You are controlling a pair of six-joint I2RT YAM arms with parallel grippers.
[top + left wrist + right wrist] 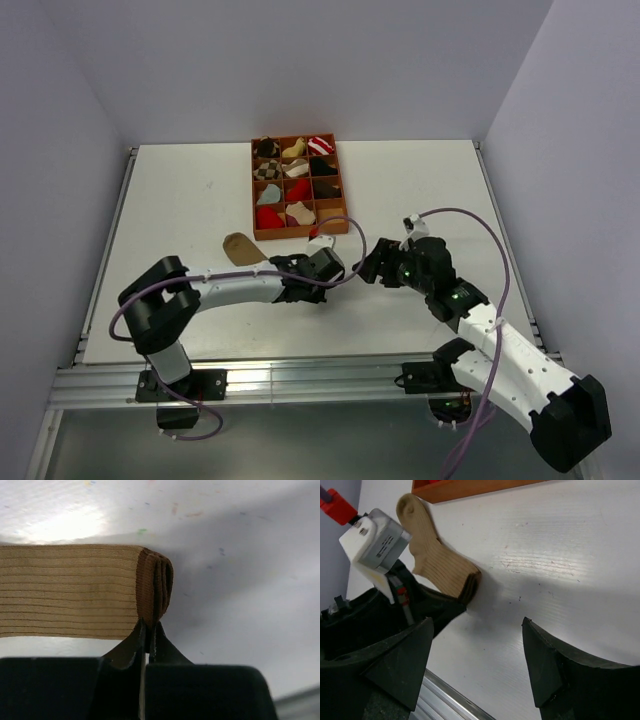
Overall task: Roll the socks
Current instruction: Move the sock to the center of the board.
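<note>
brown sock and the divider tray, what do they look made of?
The brown sock looks like soft ribbed knit, matte, likely cotton blend: fine parallel ribs, darker folded cuff. The tray is rigid, smooth orange-brown, probably plastic or painted wood; can't tell which.

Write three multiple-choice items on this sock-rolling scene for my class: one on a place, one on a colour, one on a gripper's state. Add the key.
1. Where does the brown sock lie?
A. On the table, outside the tray
B. Inside a compartment
C. Draped over the right arm

2. What colour is that sock's cuff?
A. Red
B. Light blue
C. Darker brown than the leg

3. How is the left gripper?
A. Wide open
B. Shut on the cuff
C. Shut on nothing

Key:
1 A: the top view shows the sock on the table near the tray's front left corner.
2 C: the left wrist view shows a dark brown band at the sock's end.
3 B: its jaws meet on the cuff's lower edge.
</note>
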